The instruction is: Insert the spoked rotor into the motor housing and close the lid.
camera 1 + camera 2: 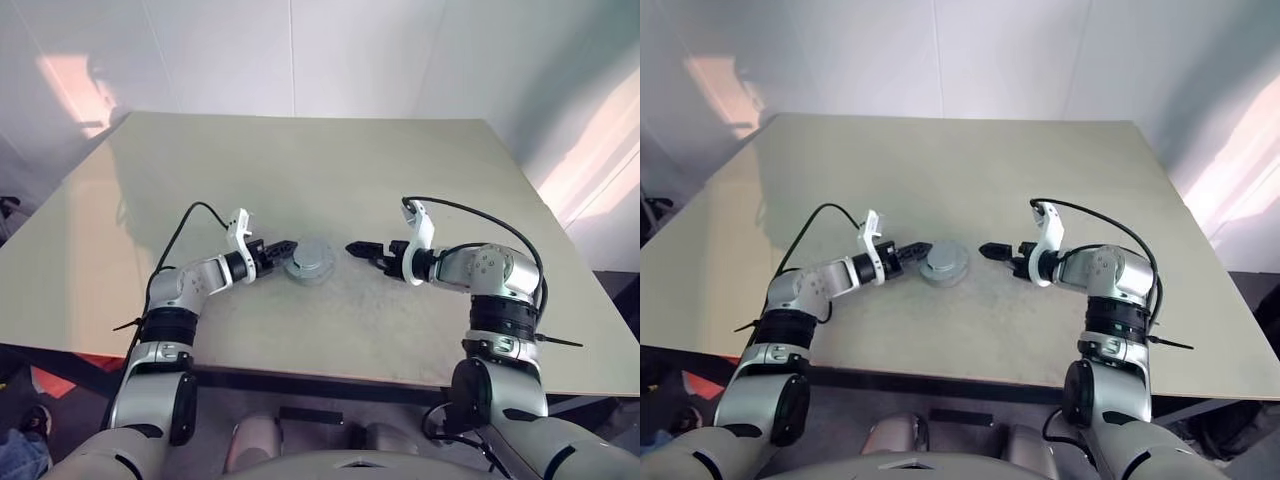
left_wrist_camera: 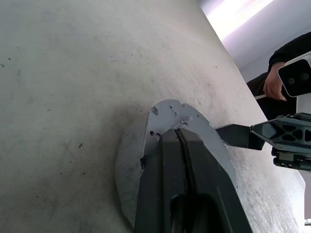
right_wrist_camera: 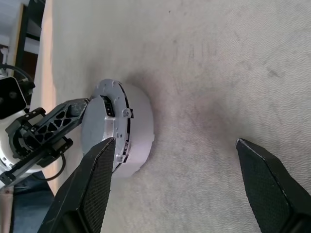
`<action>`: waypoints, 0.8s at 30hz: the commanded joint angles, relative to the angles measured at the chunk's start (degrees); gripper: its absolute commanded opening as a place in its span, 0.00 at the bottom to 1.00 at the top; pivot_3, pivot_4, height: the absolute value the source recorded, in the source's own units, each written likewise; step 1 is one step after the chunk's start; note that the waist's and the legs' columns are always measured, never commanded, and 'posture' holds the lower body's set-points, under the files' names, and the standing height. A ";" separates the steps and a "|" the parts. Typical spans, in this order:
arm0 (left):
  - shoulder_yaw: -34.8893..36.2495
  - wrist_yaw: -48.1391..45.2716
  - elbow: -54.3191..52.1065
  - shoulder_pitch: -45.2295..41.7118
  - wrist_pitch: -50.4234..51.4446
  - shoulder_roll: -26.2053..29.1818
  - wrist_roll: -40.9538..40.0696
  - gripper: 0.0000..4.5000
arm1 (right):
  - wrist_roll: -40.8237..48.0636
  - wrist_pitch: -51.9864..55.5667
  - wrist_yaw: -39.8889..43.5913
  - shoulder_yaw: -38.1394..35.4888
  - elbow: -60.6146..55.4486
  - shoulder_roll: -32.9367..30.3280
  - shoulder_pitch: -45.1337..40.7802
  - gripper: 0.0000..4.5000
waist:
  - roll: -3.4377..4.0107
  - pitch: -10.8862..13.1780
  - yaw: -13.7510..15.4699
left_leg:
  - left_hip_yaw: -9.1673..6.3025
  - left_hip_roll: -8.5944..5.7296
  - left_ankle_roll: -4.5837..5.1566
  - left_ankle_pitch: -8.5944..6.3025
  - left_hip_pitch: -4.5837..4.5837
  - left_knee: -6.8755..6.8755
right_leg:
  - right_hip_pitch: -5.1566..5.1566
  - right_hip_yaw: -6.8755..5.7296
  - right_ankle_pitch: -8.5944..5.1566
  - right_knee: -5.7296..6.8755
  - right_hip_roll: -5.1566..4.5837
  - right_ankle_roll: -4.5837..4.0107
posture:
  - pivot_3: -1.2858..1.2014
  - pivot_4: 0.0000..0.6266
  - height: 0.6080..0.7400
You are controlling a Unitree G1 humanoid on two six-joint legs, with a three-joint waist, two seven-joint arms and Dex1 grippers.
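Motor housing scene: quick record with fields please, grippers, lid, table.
housing: round grey metal motor housing on the table, between both grippers
lid: flat thin grey metal lid on top of the housing, looks seated
left gripper: shut, fingertips at the housing's left side, over the lid
right gripper: open, holding nothing, apart from the housing on its right side
table: beige tabletop
rotor: not seen loose
other: a person's hand past the table's edge

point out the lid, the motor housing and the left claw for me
lid [image 2: 167, 114]: left wrist view, its flat grey top face.
motor housing [image 3: 141, 131]: right wrist view, its round side wall under the lid.
left claw [image 1: 288, 246]: left eye view, its shut fingertips by the housing.
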 commanded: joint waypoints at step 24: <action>2.20 0.98 2.74 -3.70 -2.16 2.82 0.39 0.00 | 6.26 -0.57 -3.76 -4.09 6.61 12.63 -7.54 0.99 | 0.03 0.03 -0.83 | 0.01 -0.03 -0.15 0.09 -0.71 -0.21 | -0.89 -0.01 0.23 0.23 0.01 -0.46 | 0.52 0.00 1.00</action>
